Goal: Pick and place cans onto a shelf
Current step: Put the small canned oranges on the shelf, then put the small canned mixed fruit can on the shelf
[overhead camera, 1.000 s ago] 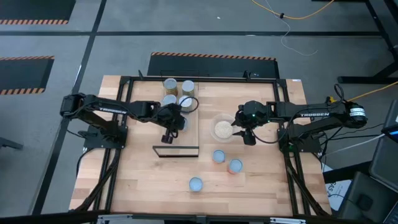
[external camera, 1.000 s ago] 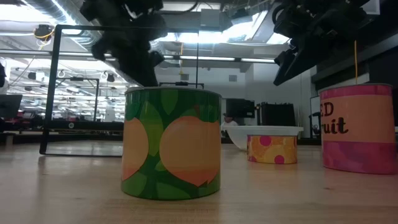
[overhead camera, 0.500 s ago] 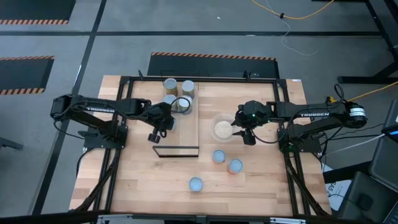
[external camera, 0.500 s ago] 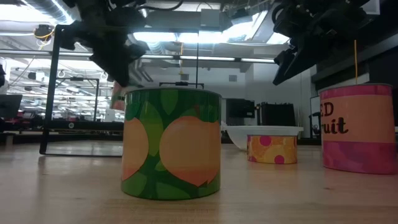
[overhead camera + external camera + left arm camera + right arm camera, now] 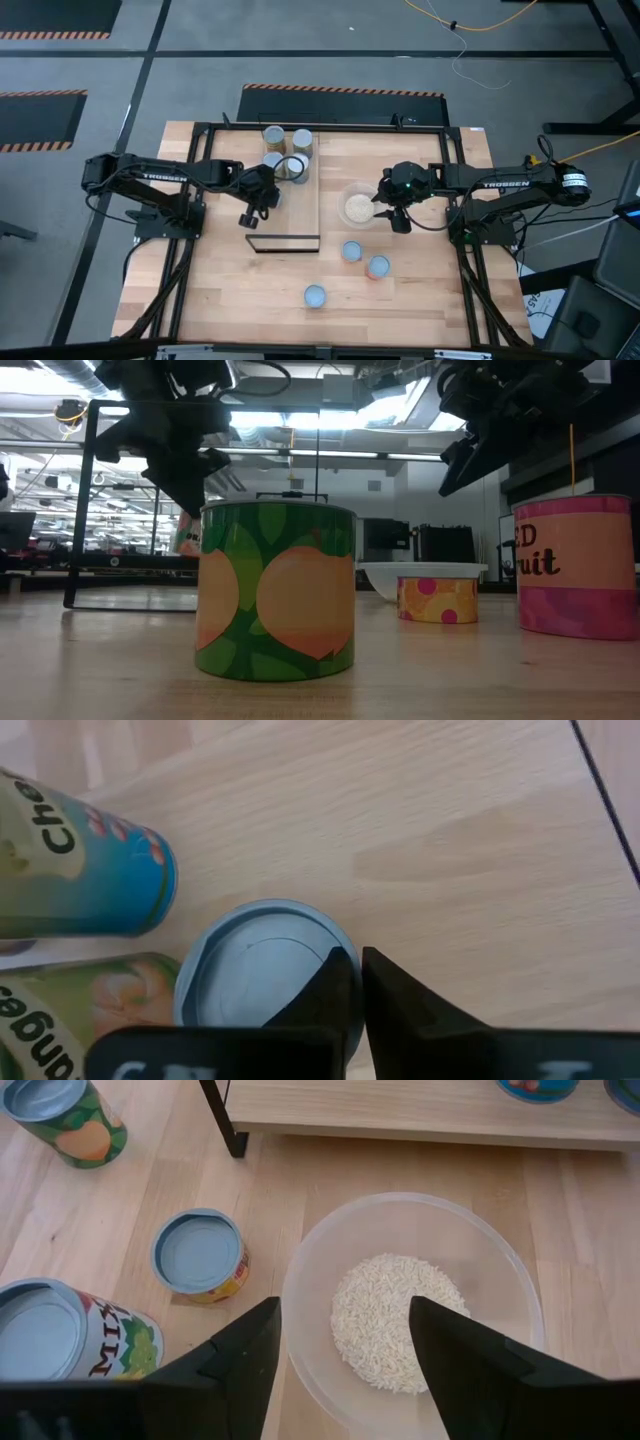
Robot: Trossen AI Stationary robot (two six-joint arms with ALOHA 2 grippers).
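Just beside left end effector (image 5: 250,214), fingers pressed together and empty: five cans (image 5: 272,135) stood on shelf (image 5: 300,200). Right end effector (image 5: 396,218) spread, empty, over bowl (image 5: 357,207). Three cans (image 5: 351,251) near it left on table (image 5: 420,290); roughly half done.

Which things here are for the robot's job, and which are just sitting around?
For the job:
- cans on the table
- cans on the shelf
- shelf

Just sitting around:
- bowl of rice
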